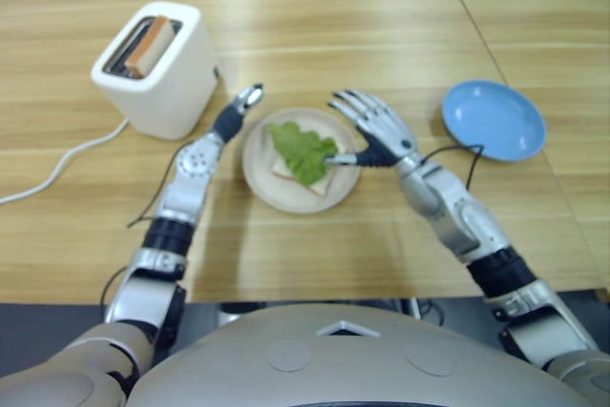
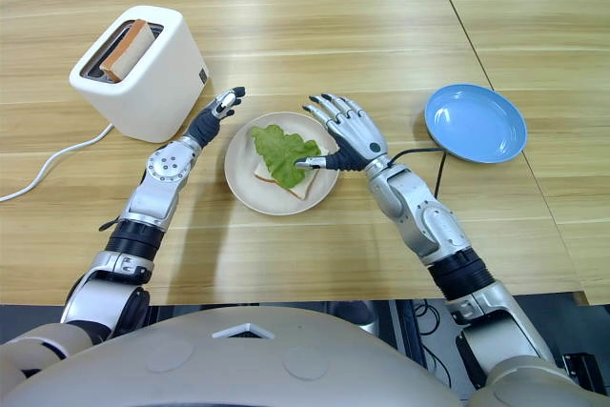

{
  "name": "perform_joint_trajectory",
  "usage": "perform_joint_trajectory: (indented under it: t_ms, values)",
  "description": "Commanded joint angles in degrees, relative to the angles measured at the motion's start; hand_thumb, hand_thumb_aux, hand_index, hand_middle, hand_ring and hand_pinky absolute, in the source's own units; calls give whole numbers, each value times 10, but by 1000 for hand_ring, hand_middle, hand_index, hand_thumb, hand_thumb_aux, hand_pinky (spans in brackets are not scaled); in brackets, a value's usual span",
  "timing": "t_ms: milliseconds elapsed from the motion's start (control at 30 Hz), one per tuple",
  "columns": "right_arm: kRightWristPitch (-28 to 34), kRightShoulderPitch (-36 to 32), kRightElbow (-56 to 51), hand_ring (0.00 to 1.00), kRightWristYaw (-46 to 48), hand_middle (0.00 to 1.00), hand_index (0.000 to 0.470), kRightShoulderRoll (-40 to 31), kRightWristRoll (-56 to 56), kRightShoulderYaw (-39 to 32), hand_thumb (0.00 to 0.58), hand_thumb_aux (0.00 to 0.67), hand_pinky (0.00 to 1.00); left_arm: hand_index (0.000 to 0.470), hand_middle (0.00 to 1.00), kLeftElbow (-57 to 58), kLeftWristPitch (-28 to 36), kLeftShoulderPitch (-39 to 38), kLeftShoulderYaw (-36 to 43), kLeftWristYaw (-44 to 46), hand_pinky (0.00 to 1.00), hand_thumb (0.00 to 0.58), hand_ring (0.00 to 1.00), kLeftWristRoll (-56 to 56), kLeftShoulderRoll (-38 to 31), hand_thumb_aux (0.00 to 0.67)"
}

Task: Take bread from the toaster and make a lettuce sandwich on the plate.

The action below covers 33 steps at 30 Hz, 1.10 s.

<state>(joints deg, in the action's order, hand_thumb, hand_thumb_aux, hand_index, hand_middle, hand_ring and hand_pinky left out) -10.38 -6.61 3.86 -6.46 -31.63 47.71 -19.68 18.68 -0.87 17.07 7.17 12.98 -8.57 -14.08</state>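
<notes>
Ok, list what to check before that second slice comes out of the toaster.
1. Top slice stands in the toaster slot, its top edge showing: ok.
2. Lettuce lies on the bottom slice on the plate: ok.
3. Left hand empty, between toaster and plate: ok.
4. Right hand clear of the lettuce: not ok, one finger reaches the leaf's edge.
5. Cord runs off to the left, away from the left hand: ok.

Blue plate at right, wooden table
</notes>
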Motion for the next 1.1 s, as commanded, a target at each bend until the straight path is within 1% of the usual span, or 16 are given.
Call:
perform_joint_trajectory:
  t_ms: [33,100,200,233,300,367,467,667,833,867,900,933,967,1000,1067,1100]
  values:
    - [22,15,65,0,34,0,0,-26,4,49,0,0,0,0,0,-52,-6,-12,-8,3,0,0,0,-4,-17,0]
    - [27,19,97,0,41,0,0,-34,-6,78,0,0,0,0,0,-107,-18,-22,-23,-7,0,0,0,-2,-27,0]
    - [24,22,115,0,38,0,0,-32,-29,114,0,0,0,0,0,-216,-58,-27,-73,-82,0,0,0,-59,-57,0]
    - [23,24,116,0,34,0,0,-26,-35,121,0,0,0,0,0,-240,-60,-24,-90,-115,0,0,0,-93,-70,0]
    - [20,26,105,0,30,0,0,-15,-44,126,0,0,0,0,0,-269,-31,-16,-117,-186,0,0,0,-201,-111,0]
    - [16,27,83,0,26,0,0,1,-50,118,0,0,0,0,0,-245,24,1,-124,-214,0,0,0,-285,-157,0]
    - [11,28,64,0,23,0,0,19,-49,108,0,0,0,0,0,-150,92,30,-101,-209,0,0,0,-339,-193,0]
    - [4,31,66,0,26,0,0,24,-50,111,0,0,0,0,0,-21,158,53,-65,-192,0,0,0,-358,-198,0]
    - [4,36,73,0,26,0,0,22,-50,117,0,0,0,0,0,41,176,71,-45,-191,0,0,0,-343,-189,0]
    - [4,37,73,0,26,0,0,22,-50,117,0,0,0,29,0,51,177,74,-44,-191,0,71,0,-338,-186,42]
    - [4,37,74,0,27,0,0,23,-50,117,0,0,0,233,0,56,178,75,-46,-193,0,438,0,-330,-184,339]
    - [4,37,75,0,27,0,0,23,-50,117,0,0,0,233,0,58,179,75,-51,-198,0,438,0,-324,-184,339]
    - [4,37,75,0,27,0,0,23,-50,117,0,0,0,321,0,56,181,74,-56,-204,0,527,0,-318,-185,468]
    - [4,37,75,0,27,0,0,23,-50,117,0,0,0,460,0,51,181,73,-63,-210,0,580,0,-311,-186,670]
    - [5,38,75,0,27,0,0,22,-49,118,0,0,0,460,0,33,182,70,-73,-229,0,580,0,-304,-190,670]
    - [5,39,75,0,27,0,0,21,-49,118,0,0,0,460,263,19,179,67,-80,-244,263,580,263,-302,-190,670]
